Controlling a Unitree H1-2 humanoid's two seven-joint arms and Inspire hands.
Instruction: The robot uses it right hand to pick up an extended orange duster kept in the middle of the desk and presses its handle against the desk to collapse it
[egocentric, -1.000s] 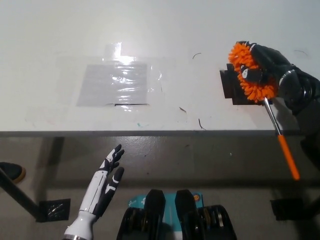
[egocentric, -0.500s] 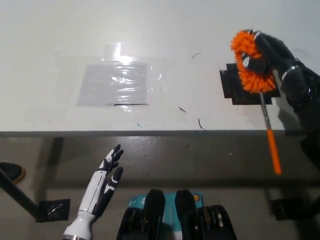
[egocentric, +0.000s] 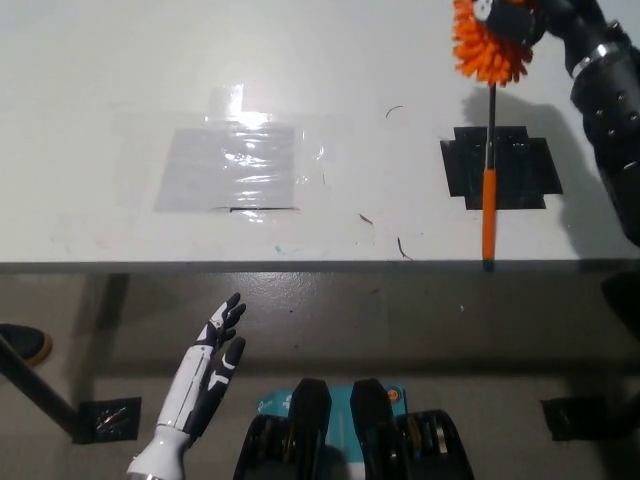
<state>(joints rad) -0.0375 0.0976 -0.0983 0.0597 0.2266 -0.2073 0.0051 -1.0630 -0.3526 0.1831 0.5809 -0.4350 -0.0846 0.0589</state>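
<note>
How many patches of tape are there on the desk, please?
2. A clear shiny tape patch lies at the middle left of the desk. A black tape patch lies at the right, under the duster held by the right hand.

Clear tape patch and black tape square on the desktop.

The orange duster hangs extended near the bench's far right corner, fluffy head up, thin rod and orange handle pointing toward the near edge.
</note>
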